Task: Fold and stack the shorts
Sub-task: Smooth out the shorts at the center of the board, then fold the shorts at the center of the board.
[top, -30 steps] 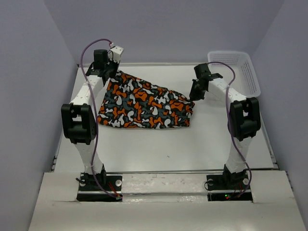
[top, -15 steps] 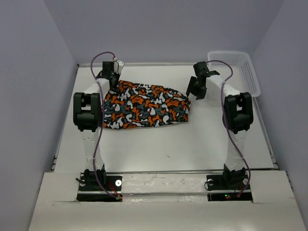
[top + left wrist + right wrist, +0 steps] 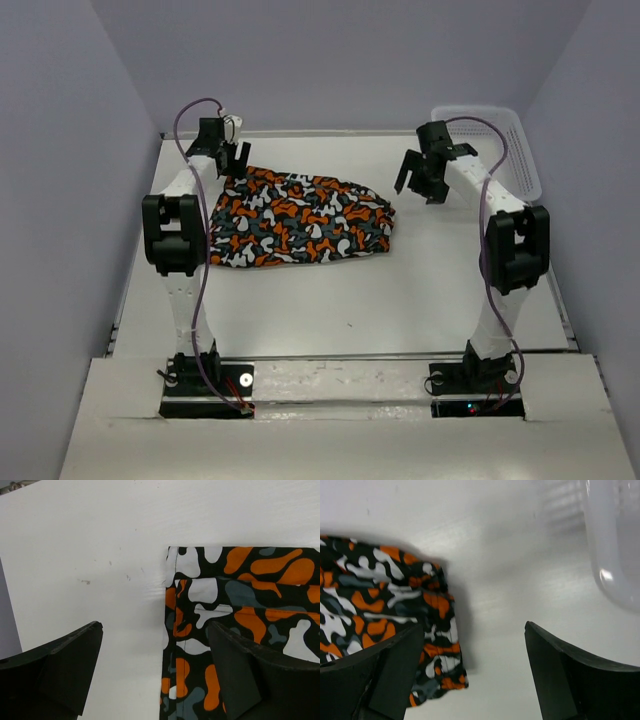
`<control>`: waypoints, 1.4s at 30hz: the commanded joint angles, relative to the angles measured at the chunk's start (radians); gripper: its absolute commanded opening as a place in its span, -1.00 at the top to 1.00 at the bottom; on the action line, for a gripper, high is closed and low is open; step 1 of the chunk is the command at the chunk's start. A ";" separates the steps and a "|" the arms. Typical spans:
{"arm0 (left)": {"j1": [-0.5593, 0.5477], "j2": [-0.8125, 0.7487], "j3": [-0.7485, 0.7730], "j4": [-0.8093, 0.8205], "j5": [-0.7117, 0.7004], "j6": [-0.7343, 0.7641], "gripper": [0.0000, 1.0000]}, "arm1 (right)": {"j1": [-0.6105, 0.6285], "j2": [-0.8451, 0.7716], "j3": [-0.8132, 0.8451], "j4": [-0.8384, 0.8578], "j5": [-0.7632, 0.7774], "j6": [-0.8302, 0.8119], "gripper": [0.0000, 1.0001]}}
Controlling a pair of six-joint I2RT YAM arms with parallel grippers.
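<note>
Top external view: the shorts (image 3: 300, 217) lie flat on the table's (image 3: 350, 300) far half, long axis left to right. Left gripper (image 3: 234, 160) hangs open over their far-left corner — right gripper (image 3: 418, 184), open too, just off the right end.

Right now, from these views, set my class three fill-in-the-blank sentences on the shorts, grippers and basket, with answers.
1. The shorts lie outside the basket, on the ____.
2. The left gripper and the right gripper are both ____, holding nothing.
3. In the top view, the basket sits at the far ____ corner.
Answers: table; open; right.
</note>
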 commanded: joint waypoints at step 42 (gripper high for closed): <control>-0.010 -0.140 -0.403 -0.122 0.558 -0.122 1.00 | 0.089 0.035 0.199 -0.223 0.036 -0.259 0.99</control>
